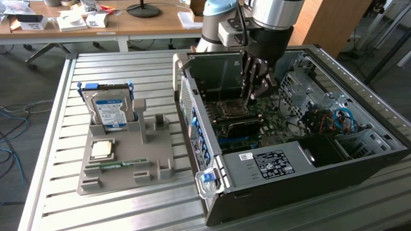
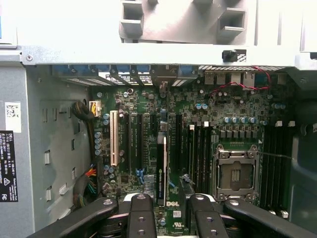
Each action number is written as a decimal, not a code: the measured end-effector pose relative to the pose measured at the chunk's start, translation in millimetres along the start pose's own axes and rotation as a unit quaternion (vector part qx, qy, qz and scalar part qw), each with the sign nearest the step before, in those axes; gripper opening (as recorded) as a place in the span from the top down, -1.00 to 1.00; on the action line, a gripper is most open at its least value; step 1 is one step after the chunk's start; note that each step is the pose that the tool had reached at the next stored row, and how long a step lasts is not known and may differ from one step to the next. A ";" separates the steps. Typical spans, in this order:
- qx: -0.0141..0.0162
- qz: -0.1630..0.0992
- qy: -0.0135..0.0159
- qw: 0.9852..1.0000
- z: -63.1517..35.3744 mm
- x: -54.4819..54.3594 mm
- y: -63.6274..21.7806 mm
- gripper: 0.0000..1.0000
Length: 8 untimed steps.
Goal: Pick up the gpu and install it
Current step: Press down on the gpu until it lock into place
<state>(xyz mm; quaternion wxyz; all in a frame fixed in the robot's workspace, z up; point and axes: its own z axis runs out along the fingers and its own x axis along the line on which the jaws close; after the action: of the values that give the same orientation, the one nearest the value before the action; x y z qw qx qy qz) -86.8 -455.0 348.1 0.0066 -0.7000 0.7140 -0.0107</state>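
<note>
The gpu stands on edge in a slot of the green motherboard, a thin black card seen from above, beside the empty CPU socket. In the exterior view it is the black card inside the open computer case. My gripper hangs just over the card's near end. Its two black fingers are spread wider than the card and pinch nothing. From outside, the gripper reaches straight down into the case above the motherboard.
On the exterior view's left, a grey holder tray carries a blue-labelled hard drive, a CPU chip and a green memory stick. The power supply fills the case's near end. Cables lie at the exterior view's right.
</note>
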 end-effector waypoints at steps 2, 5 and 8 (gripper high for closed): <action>0.000 0.000 0.000 1.000 0.4 0.0 0.0 0.33; 0.000 0.000 -0.001 1.000 1.7 0.0 0.0 0.33; 0.000 0.000 -0.001 1.000 4.4 0.0 0.1 0.33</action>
<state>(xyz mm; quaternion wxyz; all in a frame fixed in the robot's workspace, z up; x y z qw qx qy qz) -86.8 -455.0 343.6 0.0074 -0.7000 0.7140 -0.0099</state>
